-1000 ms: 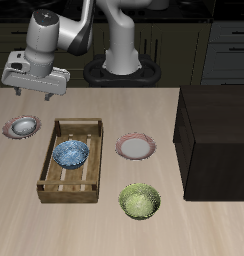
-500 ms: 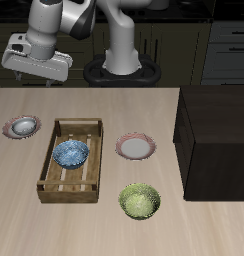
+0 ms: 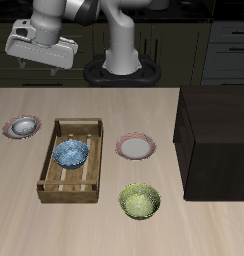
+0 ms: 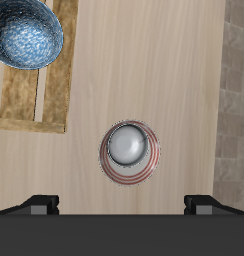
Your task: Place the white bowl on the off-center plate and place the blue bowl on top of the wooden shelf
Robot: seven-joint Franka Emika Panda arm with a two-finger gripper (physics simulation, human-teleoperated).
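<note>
- The gripper (image 3: 40, 68) hangs high above the tabletop's back edge, fingers spread apart and holding nothing.
- The white bowl (image 4: 128, 146) sits on the off-center plate (image 4: 107, 165) near the tabletop's side edge.
- The blue bowl (image 3: 70, 153) lies inside a slatted crate (image 3: 46, 160), well apart from the wooden shelf (image 3: 216, 125).
- Risk: the crate's walls could catch the fingers or the bowl on lifting, judging by the tight fit.

The white bowl (image 3: 25, 125) is plain with a greyish inside, on a plate (image 3: 11, 129) rimmed pinkish-red. The blue bowl (image 3: 70, 153) has pale speckles and lies in a light wooden crate (image 3: 52, 160). The far-side shelf (image 3: 214, 140) is almost black. The near bowl (image 3: 140, 201) is yellow-green, patterned.
</note>
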